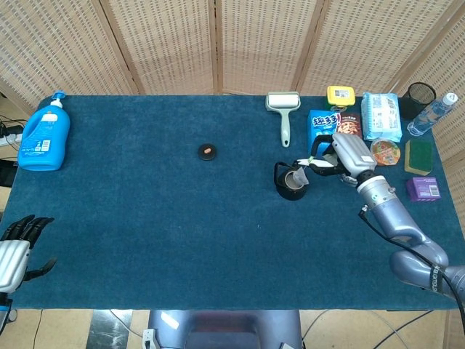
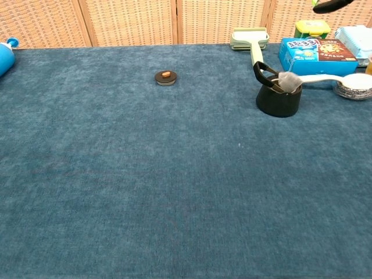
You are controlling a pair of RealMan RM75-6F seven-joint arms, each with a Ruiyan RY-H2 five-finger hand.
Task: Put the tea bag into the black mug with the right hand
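The black mug (image 1: 293, 185) (image 2: 279, 96) stands right of the table's middle, handle to the left. The pale tea bag (image 1: 297, 177) (image 2: 288, 81) hangs just over the mug's mouth, at the right rim. My right hand (image 1: 340, 155) hovers just right of the mug, and its fingers (image 1: 320, 164) pinch the bag's tag end, with the string running down to the bag. In the chest view only a dark fingertip (image 2: 328, 4) of that hand shows, at the top right. My left hand (image 1: 17, 249) hangs at the table's near left corner, fingers apart and holding nothing.
Behind the mug lie a lint roller (image 1: 283, 109), a blue box (image 1: 322, 122), a yellow box (image 1: 340, 94) and a wipes pack (image 1: 381, 115). A bowl (image 1: 385, 151), sponge (image 1: 419, 155) and purple box (image 1: 425, 189) sit at the right edge. A small lid (image 1: 208, 151) and a blue bottle (image 1: 45, 134) lie further left.
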